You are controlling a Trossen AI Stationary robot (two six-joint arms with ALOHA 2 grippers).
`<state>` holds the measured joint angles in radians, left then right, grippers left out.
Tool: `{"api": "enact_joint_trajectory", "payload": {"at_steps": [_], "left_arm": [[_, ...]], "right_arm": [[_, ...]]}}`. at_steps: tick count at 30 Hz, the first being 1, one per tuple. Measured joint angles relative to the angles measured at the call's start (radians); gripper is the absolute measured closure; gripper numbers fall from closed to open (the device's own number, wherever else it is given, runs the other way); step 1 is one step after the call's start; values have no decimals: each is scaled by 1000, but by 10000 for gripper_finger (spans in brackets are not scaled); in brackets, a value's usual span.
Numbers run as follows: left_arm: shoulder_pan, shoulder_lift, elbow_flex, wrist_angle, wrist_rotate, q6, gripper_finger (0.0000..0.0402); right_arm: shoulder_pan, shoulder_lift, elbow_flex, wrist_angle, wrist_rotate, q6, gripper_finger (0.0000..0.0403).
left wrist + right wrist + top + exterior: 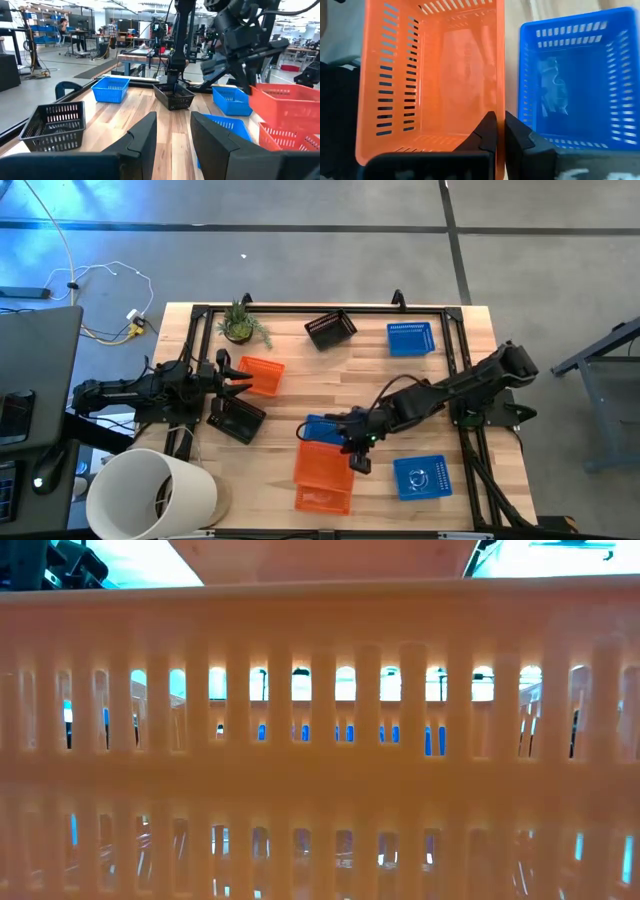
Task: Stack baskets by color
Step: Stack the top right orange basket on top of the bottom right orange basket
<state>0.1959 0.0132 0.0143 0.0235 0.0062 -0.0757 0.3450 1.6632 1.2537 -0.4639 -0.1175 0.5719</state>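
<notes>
My right gripper (356,456) is shut on an orange basket (320,463) near the table's front middle. This basket sits over a second orange basket (322,500); I cannot tell whether they touch. A blue basket (570,75) lies just beside it, toward the far side. More baskets stand on the table: blue ones (410,338) (421,477), black ones (330,328) (235,418) and an orange one (262,375). My left gripper (172,137) waits open at the left edge, above that orange basket, with nothing between its fingers. My right gripper pinches the orange basket's long wall on the table's right side (499,107). One finger (487,132) is inside the basket and the other (520,137) is outside. The fingers slant down from above and from the right. The basket stays roughly level, open side up.
A big white bucket (150,495) stands at the near left corner and a small potted plant (240,325) at the far left. A black frame rail (300,308) runs round the table's edges. In the low view the orange basket wall (320,680) fills the picture.
</notes>
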Motion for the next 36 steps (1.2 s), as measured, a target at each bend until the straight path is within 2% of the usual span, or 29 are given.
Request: {"api": "enact_joint_trajectory", "payload": {"at_steps": [18, 36], "left_arm": [[0, 0, 0, -1, -3, 0, 294], [0, 0, 0, -5, 0, -11, 294]], "right_arm": [[47, 125, 0, 89, -28, 32, 403], [102, 131, 0, 74, 23, 51, 403]]}}
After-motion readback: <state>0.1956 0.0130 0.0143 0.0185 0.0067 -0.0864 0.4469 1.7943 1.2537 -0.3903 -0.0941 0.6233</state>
